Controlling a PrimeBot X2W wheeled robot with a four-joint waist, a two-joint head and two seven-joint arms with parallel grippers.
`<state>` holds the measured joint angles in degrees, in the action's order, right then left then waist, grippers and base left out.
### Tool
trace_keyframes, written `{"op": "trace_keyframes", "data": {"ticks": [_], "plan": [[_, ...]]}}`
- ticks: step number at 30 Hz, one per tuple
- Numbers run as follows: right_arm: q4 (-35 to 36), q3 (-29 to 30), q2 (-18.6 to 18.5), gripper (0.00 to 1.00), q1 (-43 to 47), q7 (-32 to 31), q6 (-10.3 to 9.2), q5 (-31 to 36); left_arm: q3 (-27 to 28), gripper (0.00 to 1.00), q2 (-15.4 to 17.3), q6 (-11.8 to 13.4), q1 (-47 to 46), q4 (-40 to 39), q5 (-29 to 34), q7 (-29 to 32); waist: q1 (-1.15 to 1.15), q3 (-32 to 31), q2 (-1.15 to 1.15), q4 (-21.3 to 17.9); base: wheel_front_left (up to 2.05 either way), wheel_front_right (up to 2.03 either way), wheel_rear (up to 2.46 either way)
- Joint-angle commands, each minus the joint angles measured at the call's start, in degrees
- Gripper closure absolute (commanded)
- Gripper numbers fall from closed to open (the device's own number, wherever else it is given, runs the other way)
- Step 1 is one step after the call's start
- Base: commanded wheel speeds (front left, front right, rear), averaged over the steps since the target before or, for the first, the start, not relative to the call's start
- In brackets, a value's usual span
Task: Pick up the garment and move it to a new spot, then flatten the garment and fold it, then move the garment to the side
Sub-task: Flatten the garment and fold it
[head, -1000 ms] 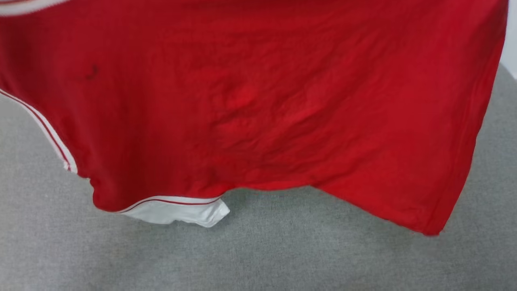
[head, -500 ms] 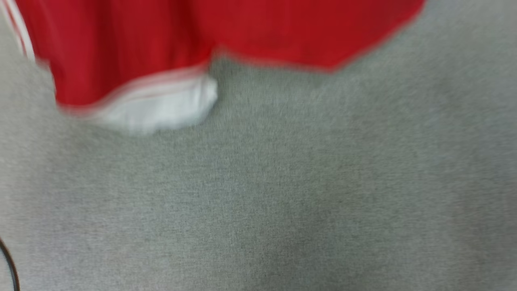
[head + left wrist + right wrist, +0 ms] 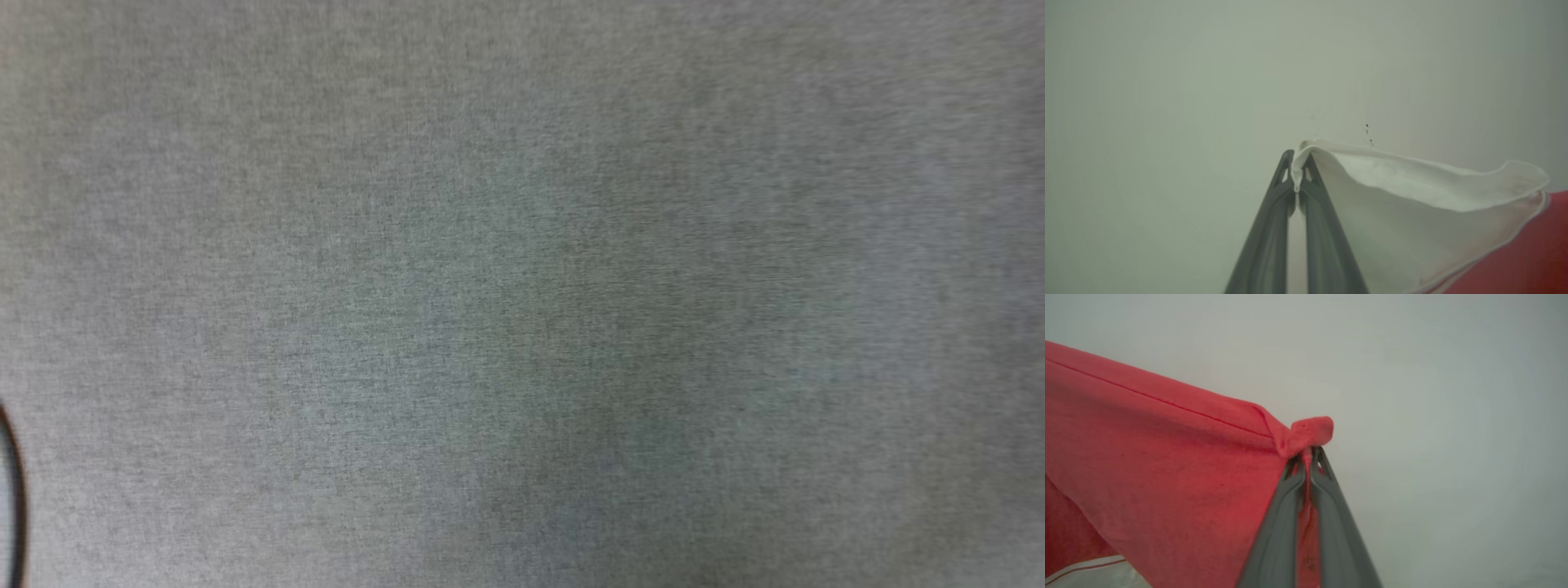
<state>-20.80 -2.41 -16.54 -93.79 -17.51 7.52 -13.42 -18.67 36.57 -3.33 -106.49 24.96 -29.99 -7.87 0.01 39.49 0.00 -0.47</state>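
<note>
The left gripper [image 3: 1297,164] is pinching the white sleeve edge of the garment [image 3: 1412,196] between its closed fingertips, and the cloth is spreading off to its right. The right gripper [image 3: 1308,454] is clamping a bunched red corner, with the red fabric hanging away to its left.

The garment [image 3: 1167,465] is soft matt knit cloth, the left gripper [image 3: 1297,164] looks smooth matt plastic, and the grey surface [image 3: 522,245] a coarse weave.
</note>
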Motion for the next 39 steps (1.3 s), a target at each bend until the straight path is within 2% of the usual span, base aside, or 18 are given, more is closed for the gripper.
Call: {"op": "trace_keyframes", "data": {"ticks": [1, 5, 8, 15, 20, 23, 30, 39], "plan": [[-2.3, 0.1, 0.6, 1.0, -0.2, 2.4, -0.06, 1.2, -0.7, 1.0, -1.3, -0.7, 0.1, 2.8, -0.3, -1.8, -0.01, 1.4, 0.0, 1.0, 0.0, 0.0, 0.0], [-5.3, -1.5, 1.4, 1.0, 3.0, 5.9, -0.05, 1.7, -2.1, 1.0, -2.8, -1.7, 3.4, 6.6, -0.6, -4.2, -0.01, 1.2, 0.0, 1.7, 0.0, 0.0, 0.0], [-8.5, -3.4, 1.8, 1.0, 7.5, 8.2, -0.06, 1.2, -3.5, 1.0, -4.4, -2.4, 9.6, 8.6, -1.1, -6.0, -0.01, 0.0, 0.0, 1.8, 0.0, 0.0, 0.0], [-15.5, -9.0, 2.3, 1.0, 21.9, 13.2, -0.05, -1.6, -5.8, 1.0, -6.7, -2.9, 31.4, 7.5, -1.5, -7.3, -0.01, -6.4, 0.0, 2.3, 0.0, 0.0, 0.0], [-18.5, -12.3, 1.2, 1.0, 31.4, 15.3, -0.05, -4.8, -5.2, 1.0, -8.0, -2.2, 47.9, 2.5, -1.1, -7.4, -0.01, -12.0, 0.0, 2.9, 0.0, 0.0, 0.0], [-19.4, -15.4, 0.5, 1.0, 37.5, 14.4, -0.05, -8.2, -5.3, 1.0, -8.5, -1.5, 57.6, -0.4, -1.5, -7.4, -0.01, -15.8, 0.0, 3.2, 0.0, 0.0, 0.0], [-15.1, -21.6, -4.3, 1.0, 50.5, 12.3, -0.05, -17.0, -5.2, 1.0, -7.9, 2.0, 80.1, -7.7, -2.9, -7.4, -0.01, -23.3, 0.0, 3.7, 0.0, 0.0, 0.0], [-7.7, -24.0, -10.7, 1.0, 63.1, 11.5, -0.05, -21.9, -5.4, 1.0, -3.5, 5.9, 101.4, -19.0, -7.2, -2.7, -0.01, -29.2, 0.0, 4.1, 0.0, 0.0, 0.0]]}}
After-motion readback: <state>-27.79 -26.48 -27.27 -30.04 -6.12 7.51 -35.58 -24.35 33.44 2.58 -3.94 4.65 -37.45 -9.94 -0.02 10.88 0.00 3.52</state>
